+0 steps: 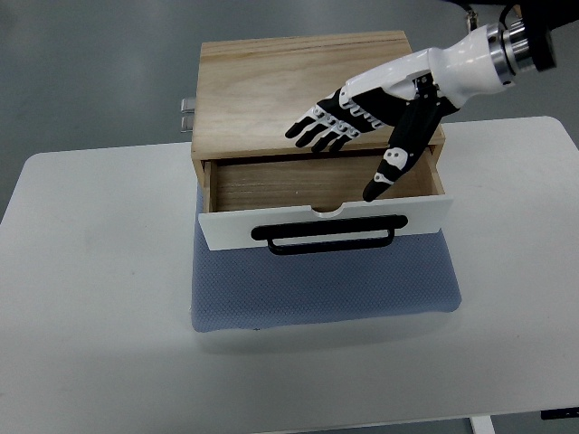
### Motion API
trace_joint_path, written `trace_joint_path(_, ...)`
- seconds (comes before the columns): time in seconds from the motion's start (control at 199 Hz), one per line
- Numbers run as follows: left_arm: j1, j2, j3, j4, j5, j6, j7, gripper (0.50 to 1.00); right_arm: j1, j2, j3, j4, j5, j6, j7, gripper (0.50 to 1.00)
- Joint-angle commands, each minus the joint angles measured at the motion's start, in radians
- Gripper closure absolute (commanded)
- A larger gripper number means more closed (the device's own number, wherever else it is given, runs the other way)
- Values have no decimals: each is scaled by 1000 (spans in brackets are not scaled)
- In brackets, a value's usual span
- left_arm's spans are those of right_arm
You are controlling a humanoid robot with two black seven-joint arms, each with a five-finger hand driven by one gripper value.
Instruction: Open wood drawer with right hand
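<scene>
A light wood box (271, 90) stands on a blue-grey mat (326, 285) on the white table. Its drawer (321, 183) is pulled out toward me, showing an empty wooden inside. The drawer has a white front panel (226, 231) with a black bar handle (326, 240). My right hand (348, 149) comes in from the upper right and hovers over the box top and the open drawer. Its fingers (318, 127) are spread flat over the box lid and the thumb (391, 163) points down over the drawer's right side. It holds nothing and is apart from the handle.
The white table (99, 298) spreads around the mat, with rounded edges. A small metal fitting (187, 115) sticks out at the box's back left. Grey floor lies beyond the table.
</scene>
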Motion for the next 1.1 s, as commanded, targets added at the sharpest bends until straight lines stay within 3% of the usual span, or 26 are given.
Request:
trace_joint_path(0.0, 0, 0, 0, 0, 0, 0, 0, 500, -66, -74, 86, -53, 47, 0, 0, 546)
trace_joint_path(0.276, 0, 0, 0, 0, 0, 0, 0, 500, -346, -256, 445, -170, 47, -117, -8, 548)
trace_joint_path(0.503, 0, 0, 0, 0, 0, 0, 0, 500, -630, -276, 752, -266, 26, -229, -8, 548)
trace_joint_path(0.789, 0, 0, 0, 0, 0, 0, 0, 500, -863, -177, 1008, -435, 22, -366, -3, 548)
trace_joint_path(1.095, 0, 0, 0, 0, 0, 0, 0, 500, -1054, 87, 1284, -682, -223, -355, -3, 548)
